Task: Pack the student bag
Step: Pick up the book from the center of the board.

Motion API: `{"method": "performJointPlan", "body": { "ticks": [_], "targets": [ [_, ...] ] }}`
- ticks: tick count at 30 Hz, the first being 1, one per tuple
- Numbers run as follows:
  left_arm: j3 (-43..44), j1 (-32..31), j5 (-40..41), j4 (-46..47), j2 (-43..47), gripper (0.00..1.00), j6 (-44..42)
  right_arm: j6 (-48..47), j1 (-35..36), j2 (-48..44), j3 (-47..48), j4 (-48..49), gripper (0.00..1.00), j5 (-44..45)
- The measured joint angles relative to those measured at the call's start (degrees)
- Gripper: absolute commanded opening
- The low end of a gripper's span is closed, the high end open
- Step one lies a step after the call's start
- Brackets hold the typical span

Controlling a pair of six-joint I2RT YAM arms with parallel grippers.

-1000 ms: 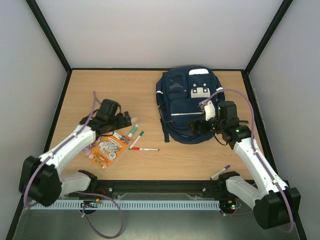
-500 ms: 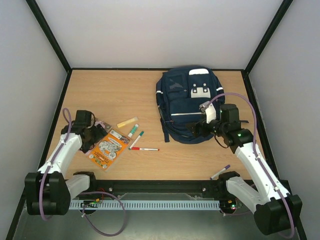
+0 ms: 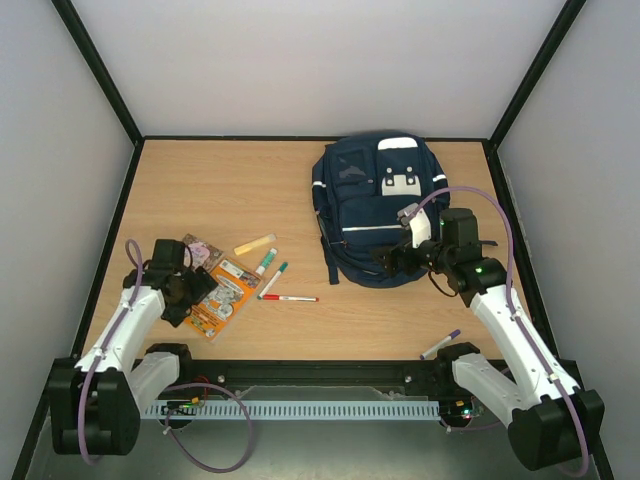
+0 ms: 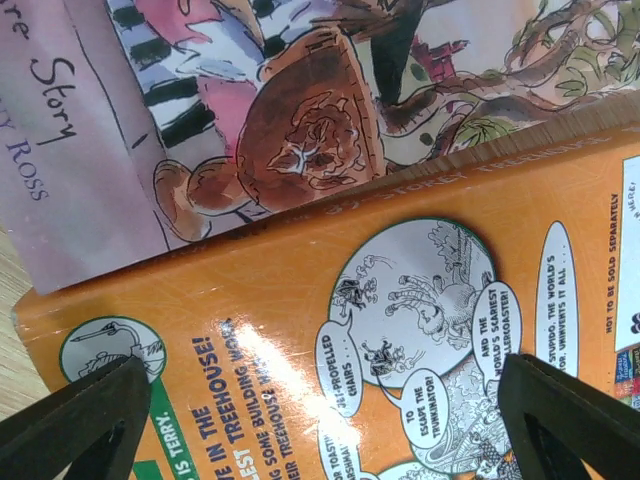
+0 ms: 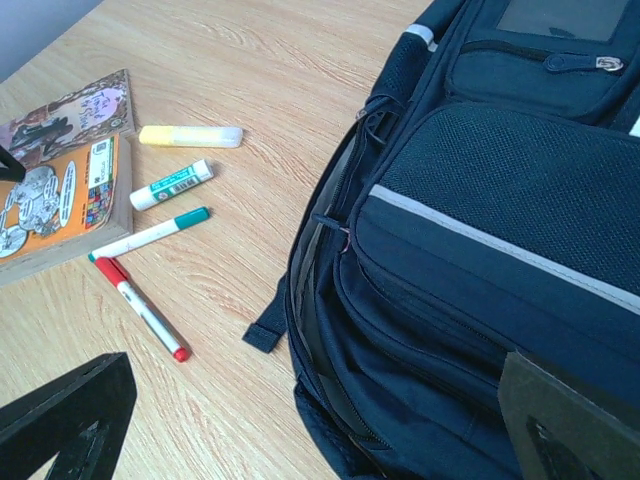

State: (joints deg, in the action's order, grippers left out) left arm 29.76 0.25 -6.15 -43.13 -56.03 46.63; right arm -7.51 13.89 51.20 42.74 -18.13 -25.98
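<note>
The big dark blue cloth backpack with white stripes lies flat on the wooden tabletop, in the upper right of the top view. Its front pockets face up. I cannot tell if its main zip is open.

The right fingers are spread wide with nothing between them. They hang just over the bottom end of the backpack, close to a zip line on its side. I think they are there to open the bag or to hold it, so that things can go in.

The left fingers are spread wide too. They sit low over a thick orange paperback book with cartoon pictures, in the lower left of the top view. Both fingertips are over its cover, which looks like getting ready to pinch it. I cannot tell if they touch it yet. The orange book lies right beside a thin book with a pink and brown picture cover, so a pinch has to take only the orange one.

Between the books and the bag lie a yellow highlighter, a white stick with a green label, a green-capped pen and a red pen. A purple pen lies near the right arm's base. All of these are outside the bag, so the packing looks hardly begun.
</note>
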Motion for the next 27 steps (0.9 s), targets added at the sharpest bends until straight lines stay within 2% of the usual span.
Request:
{"method": "performJointPlan", "body": {
  "ticks": [4, 11, 19, 23, 27],
  "targets": [
    [-0.7, -2.0, 0.4, 1.3, 0.6, 0.98, 1.7, 0.0, 0.0, 0.1, 0.0, 0.0, 1.0, -0.5],
    [-0.4, -10.8, 4.4, 3.8, -2.2, 0.97, 4.9, -0.1, 0.0, 0.8, 0.0, -0.1, 1.0, -0.7],
    [0.2, -23.6, 2.9, 16.0, -7.6, 0.95, 10.8, -0.2, 0.0, 1.1, 0.0, -0.3, 1.0, -0.8],
    [2.0, -30.2, 0.8, 23.7, -12.6, 0.91, 13.4, -0.2, 0.0, 1.5, 0.0, -0.6, 1.0, -0.9],
    [4.8, -34.3, -0.5, 24.8, -15.6, 0.9, 13.8, -0.3, 0.0, 1.5, 0.0, -0.9, 1.0, -0.9]
  ]
}}
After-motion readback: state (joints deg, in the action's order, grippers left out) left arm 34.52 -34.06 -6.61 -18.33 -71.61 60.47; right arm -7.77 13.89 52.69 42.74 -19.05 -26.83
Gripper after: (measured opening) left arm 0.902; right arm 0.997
